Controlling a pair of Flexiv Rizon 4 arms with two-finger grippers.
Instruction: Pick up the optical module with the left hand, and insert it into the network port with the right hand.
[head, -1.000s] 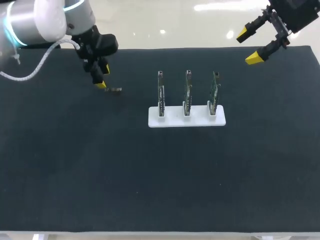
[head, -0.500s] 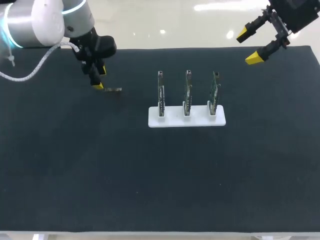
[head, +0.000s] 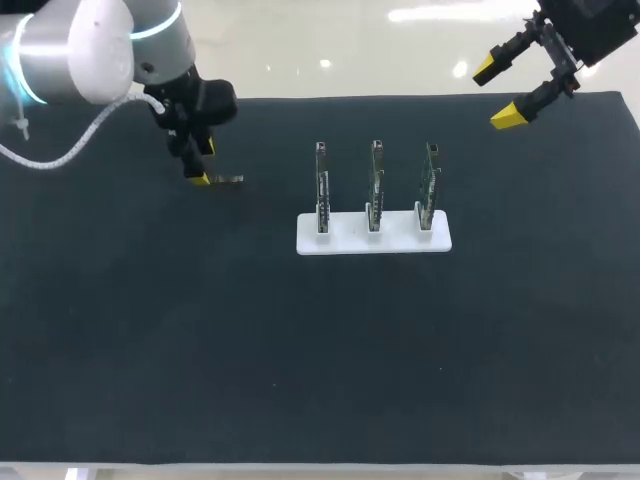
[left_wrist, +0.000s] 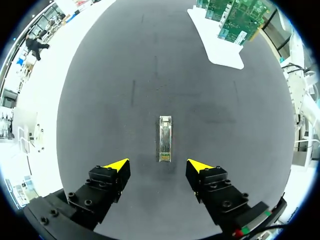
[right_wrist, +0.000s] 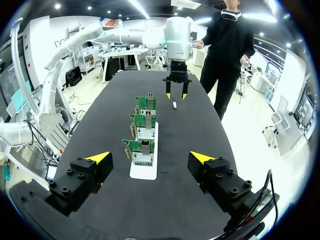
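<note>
Lowering your left jaws, released and hovering by the optical module (left_wrist: 165, 138) lying flat on the table (head: 150, 330) at far left, centre it between both tips and clench across its narrow sides, while your right jaws hang released far right.

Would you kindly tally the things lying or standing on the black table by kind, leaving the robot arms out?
optical module: 1
circuit boards: 3
white stand: 1
Total: 5
</note>
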